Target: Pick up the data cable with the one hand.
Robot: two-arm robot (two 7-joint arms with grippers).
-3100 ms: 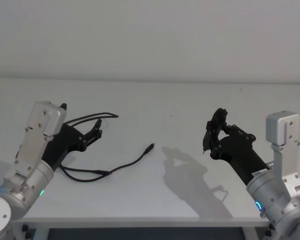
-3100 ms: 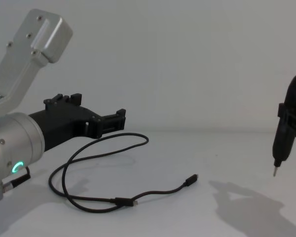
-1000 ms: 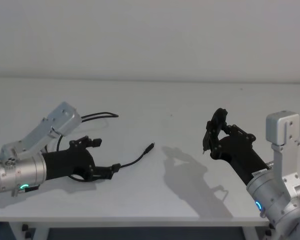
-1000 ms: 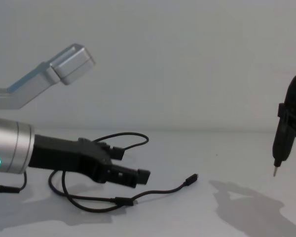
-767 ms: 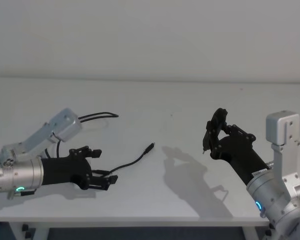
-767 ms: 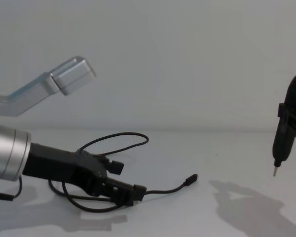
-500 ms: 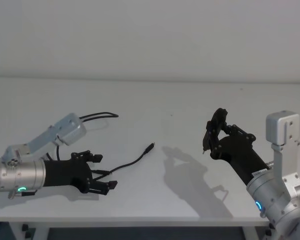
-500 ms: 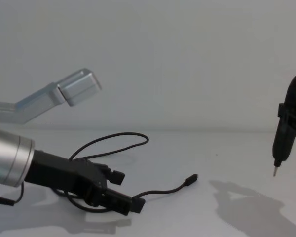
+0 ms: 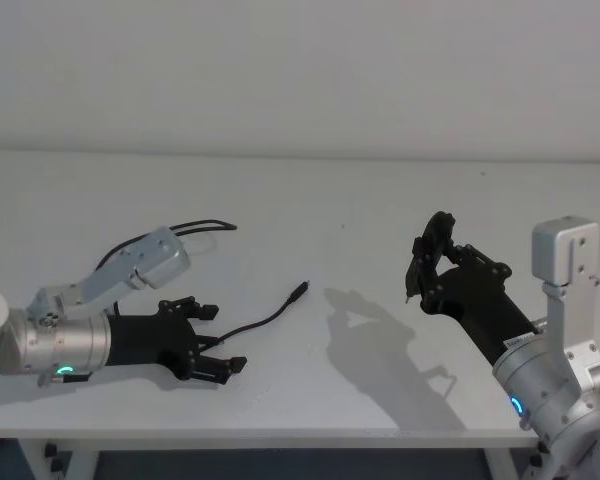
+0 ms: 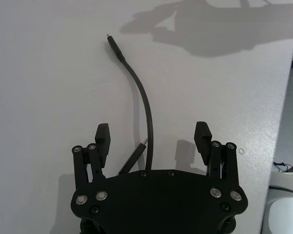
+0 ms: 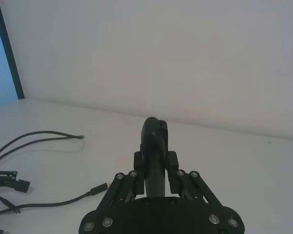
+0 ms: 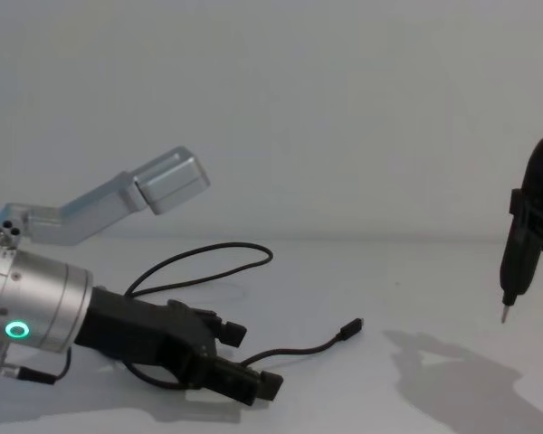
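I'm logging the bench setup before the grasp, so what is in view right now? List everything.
data cable: one, black, lying in loose curves on the left part of the table, its free plug end pointing toward the middle
pen-like tool: one, black with a metal tip, held above the right side of the table, tip down
table: one, white, in front of the robot
left gripper: one, black on a silver arm, low over the table's left front, fingers open with the cable running between them
right gripper: one, black on a silver arm, raised at the right, closed on the pen-like tool
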